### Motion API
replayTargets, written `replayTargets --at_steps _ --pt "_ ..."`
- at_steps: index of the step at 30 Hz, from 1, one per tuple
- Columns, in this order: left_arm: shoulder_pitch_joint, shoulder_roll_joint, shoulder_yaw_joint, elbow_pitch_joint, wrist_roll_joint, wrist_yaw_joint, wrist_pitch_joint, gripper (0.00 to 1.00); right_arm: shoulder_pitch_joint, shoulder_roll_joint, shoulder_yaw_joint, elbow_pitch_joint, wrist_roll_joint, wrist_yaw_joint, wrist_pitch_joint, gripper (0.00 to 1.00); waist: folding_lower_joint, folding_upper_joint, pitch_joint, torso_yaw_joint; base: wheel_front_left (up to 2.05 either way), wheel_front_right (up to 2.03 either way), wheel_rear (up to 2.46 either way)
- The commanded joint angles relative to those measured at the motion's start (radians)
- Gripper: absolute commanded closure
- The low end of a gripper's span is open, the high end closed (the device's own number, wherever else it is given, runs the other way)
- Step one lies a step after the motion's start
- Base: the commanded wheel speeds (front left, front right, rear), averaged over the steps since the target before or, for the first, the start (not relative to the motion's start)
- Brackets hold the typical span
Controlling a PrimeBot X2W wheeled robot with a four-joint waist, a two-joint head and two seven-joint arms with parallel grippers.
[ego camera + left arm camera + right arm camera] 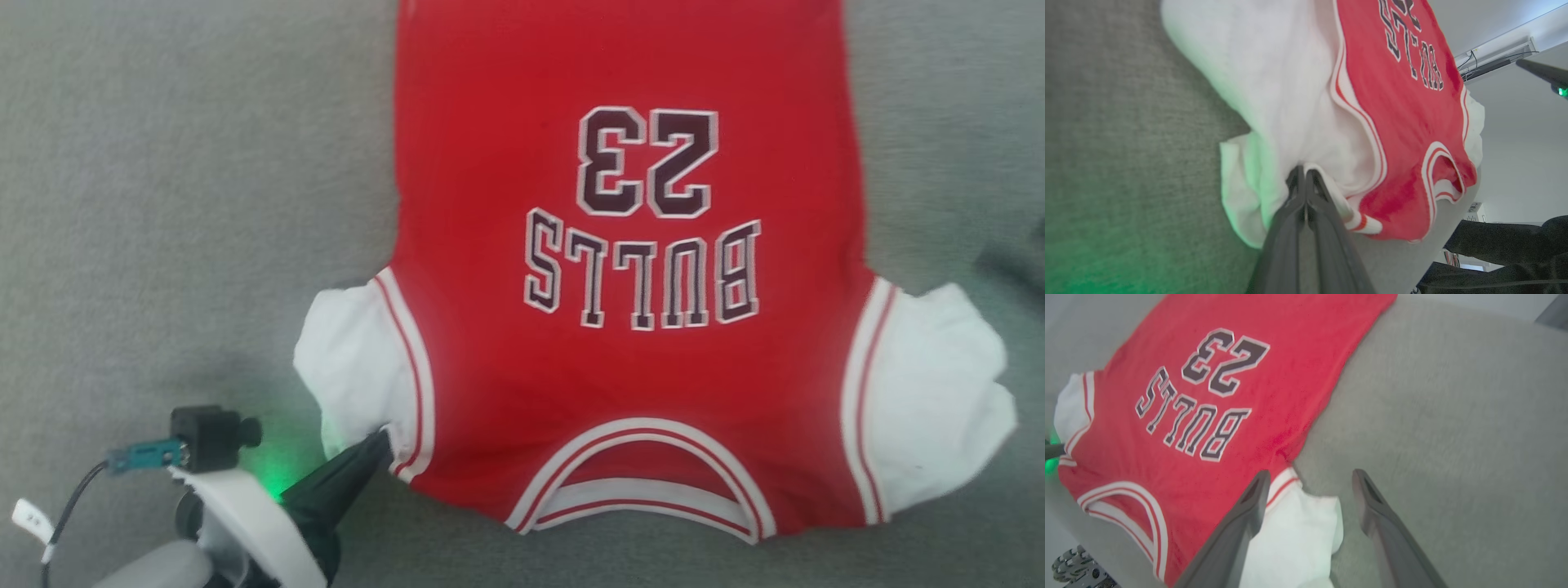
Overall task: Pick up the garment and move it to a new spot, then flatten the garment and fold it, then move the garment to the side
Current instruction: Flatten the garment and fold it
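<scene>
The garment lies flat on the grey surface; your left gripper pinches one sleeve, your right gripper hangs spread over the other sleeve. Tug outward gently, avoiding fresh wrinkles

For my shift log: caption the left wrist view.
Left gripper shut on the red Bulls jersey at its white sleeve, on grey surface.

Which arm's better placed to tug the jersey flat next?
Left. The left gripper is shut on the jersey at its striped trim by a white sleeve, so it could likely pull at once. The right gripper is open near the other sleeve, holding nothing.
</scene>
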Motion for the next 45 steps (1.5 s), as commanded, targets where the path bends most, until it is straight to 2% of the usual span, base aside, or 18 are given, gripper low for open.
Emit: replayTargets --at_steps 1,3,5,10,14,18,19,24,27,31,34,41,45 --pt "-0.032 -0.059 -0.015 0.002 0.02 -0.001 0.019 1.0 -0.054 0.016 -0.053 0.017 -0.016 0.0 0.03 0.0 0.0 -0.0001 0.04 0.041 0.0 0.0 0.0" --pt "-0.052 -0.072 -0.017 -0.002 0.024 -0.001 0.023 1.0 -0.147 0.061 -0.096 0.049 -0.06 0.0 0.071 0.0 0.0 -0.0001 0.064 0.067 0.0 0.0 0.0" --pt "-0.071 -0.09 -0.021 0.0 0.032 -0.002 0.031 1.0 -0.27 0.139 -0.123 0.131 -0.125 0.0 0.11 0.0 0.0 -0.0001 0.088 0.094 0.0 0.0 0.0" --pt "-0.108 -0.145 -0.033 -0.008 0.03 -0.003 0.035 1.0 -0.604 0.317 -0.084 0.367 -0.35 0.0 0.233 0.0 0.0 -0.0001 0.154 0.167 0.0 0.0 0.0" --pt "-0.125 -0.163 -0.049 -0.004 0.036 0.0 0.028 1.0 -0.815 0.412 -0.074 0.583 -0.493 0.0 0.309 0.0 0.0 -0.0001 0.204 0.209 0.0 0.0 0.0" --pt "-0.143 -0.175 -0.073 0.005 0.039 0.004 0.027 1.0 -0.955 0.48 -0.109 0.804 -0.596 0.0 0.403 0.0 0.0 -0.0001 0.24 0.236 0.0 0.0 0.0" --pt "-0.143 -0.175 -0.073 0.005 0.039 0.004 0.027 1.0 -0.955 0.48 -0.109 0.804 -0.596 0.0 0.403 0.0 0.0 -0.0001 0.24 0.236 0.0 0.0 0.0" --pt "-0.157 -0.18 -0.097 0.018 0.03 0.006 0.019 1.0 -1.051 0.534 -0.155 0.99 -0.714 0.0 0.504 0.0 0.0 -0.0001 0.263 0.244 0.0 0.0 0.0" --pt "-0.164 -0.179 -0.106 0.023 0.024 0.008 0.015 1.0 -1.073 0.546 -0.148 1.035 -0.787 0.0 0.526 0.0 0.0 -0.0001 0.272 0.238 0.0 0.0 0.0" --pt "-0.183 -0.179 -0.114 0.026 0.016 0.008 0.01 1.0 -1.083 0.58 -0.162 1.07 -0.81 0.0 0.551 0.0 0.0 -0.0001 0.277 0.228 0.0 0.0 0.0" --pt "-0.199 -0.181 -0.119 0.023 0.013 0.008 0.007 1.0 -1.079 0.581 -0.148 1.061 -0.819 0.0 0.544 1.0 0.0 -0.0001 0.279 0.223 0.0 0.0 0.0" --pt "-0.218 -0.18 -0.119 0.027 0.003 0.008 -0.01 1.0 -1.076 0.56 -0.139 1.031 -0.814 -0.001 0.458 1.0 0.0 -0.0001 0.266 0.206 0.0 0.0 0.0" --pt "-0.194 -0.165 -0.09 0.026 -0.003 0.008 -0.029 1.0 -1.02 0.548 -0.067 0.963 -0.736 0.0 0.439 1.0 0.0 -0.0001 0.192 0.188 0.0 0.0 0.0"
